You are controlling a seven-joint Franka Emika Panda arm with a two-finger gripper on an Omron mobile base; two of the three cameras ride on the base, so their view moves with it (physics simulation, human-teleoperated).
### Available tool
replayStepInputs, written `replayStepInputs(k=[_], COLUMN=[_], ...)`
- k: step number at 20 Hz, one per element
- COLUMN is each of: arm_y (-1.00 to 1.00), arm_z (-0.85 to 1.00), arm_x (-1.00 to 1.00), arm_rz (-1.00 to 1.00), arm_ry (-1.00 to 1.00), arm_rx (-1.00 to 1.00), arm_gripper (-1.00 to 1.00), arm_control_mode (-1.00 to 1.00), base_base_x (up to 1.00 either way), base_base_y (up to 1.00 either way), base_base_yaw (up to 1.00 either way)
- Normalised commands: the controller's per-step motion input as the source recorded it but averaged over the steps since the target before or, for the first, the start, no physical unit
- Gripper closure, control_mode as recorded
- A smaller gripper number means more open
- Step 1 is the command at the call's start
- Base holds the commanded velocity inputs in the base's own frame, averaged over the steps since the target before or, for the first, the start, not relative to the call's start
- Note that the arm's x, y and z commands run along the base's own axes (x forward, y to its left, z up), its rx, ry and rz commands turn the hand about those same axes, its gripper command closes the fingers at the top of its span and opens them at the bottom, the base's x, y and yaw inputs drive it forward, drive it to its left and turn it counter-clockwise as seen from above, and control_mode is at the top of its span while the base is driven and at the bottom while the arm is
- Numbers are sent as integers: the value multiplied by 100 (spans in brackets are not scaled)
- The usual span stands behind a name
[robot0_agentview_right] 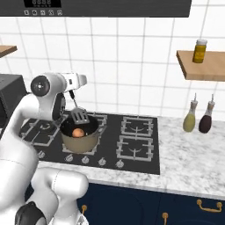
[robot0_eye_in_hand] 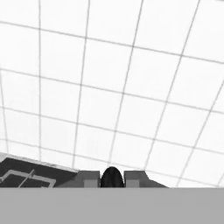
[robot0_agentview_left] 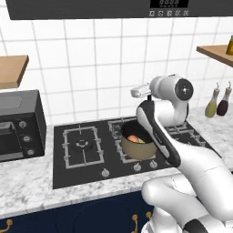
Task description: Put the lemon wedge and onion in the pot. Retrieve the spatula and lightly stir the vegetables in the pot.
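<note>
I've got the gripper (robot0_agentview_right: 71, 93) clamped on the spatula (robot0_agentview_right: 78, 115), head hanging over the pot (robot0_agentview_right: 80, 137) on the hob's front-centre burner, onion (robot0_agentview_right: 78, 132) and lemon wedge (robot0_agentview_left: 140, 140) inside. Risk: too deep a sweep catches the rim and drags the pot off its burner.

arm (robot0_agentview_right: 26, 118): bent, raised | hand (robot0_agentview_right: 72, 82): level; jaws clamped shut

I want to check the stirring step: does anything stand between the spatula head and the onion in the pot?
Nothing visible does. The claw holds the spatula, its head just above the open pot, and the onion lies uncovered below.
</note>
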Motion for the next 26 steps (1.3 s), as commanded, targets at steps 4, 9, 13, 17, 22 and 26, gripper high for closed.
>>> replayStepInputs(k=[4, 9, 13, 17, 22, 26], arm_y=[2, 0, -1, -14, -2, 5], arm_z=[-64, -47, -47, -42, -30, -11], arm_x=[50, 34, 10, 2, 14, 29], arm_rz=[24, 23, 14, 7, 12, 19], arm_ry=[6, 4, 9, 4, 0, 0], arm_rx=[-1, 0, 0, 0, 0, 2], arm_gripper=[100, 100, 100, 100, 100, 100], arm_control_mode=[-100, -100, -100, -100, -100, -100], base_base_x=[0, 0, 0, 0, 0, 0], base_base_y=[0, 0, 0, 0, 0, 0], base_base_yaw=[0, 0, 0, 0, 0, 0])
